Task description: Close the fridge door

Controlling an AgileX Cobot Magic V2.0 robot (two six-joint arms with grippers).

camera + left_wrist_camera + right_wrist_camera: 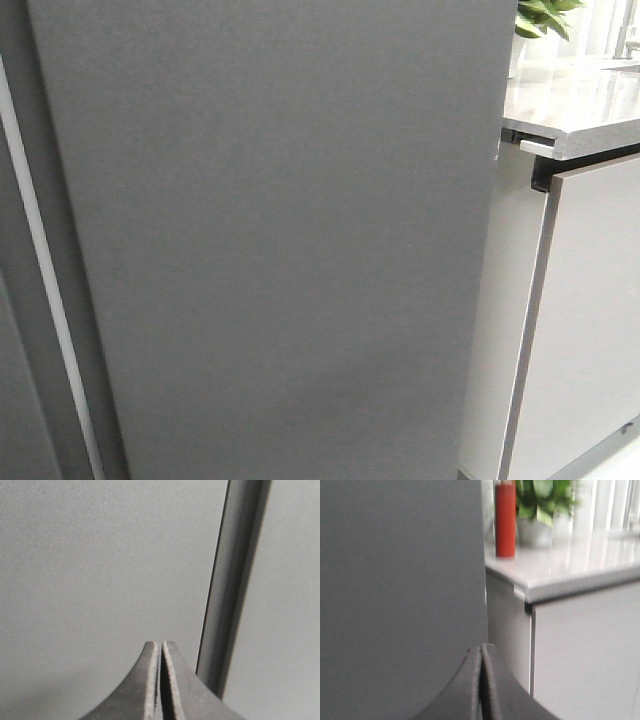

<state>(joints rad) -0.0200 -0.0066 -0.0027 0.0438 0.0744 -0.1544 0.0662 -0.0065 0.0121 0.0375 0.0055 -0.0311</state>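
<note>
The fridge door (280,240), a matte dark grey slab, fills most of the front view. A thin white strip (45,290) runs along its left edge, with more dark grey surface (15,400) beyond it. Neither gripper shows in the front view. My left gripper (161,644) is shut and empty, its tips close to a flat grey face (100,570) beside a vertical seam (230,590). My right gripper (481,646) is shut and empty, its tips at the door (400,580) near its right edge. The door's inner lining is hidden.
Right of the door stands a pale grey glossy cabinet front (590,320) under a grey countertop (570,100) with a green plant (545,15). The right wrist view shows a red bottle (505,520) and the plant pot (535,530) on that counter.
</note>
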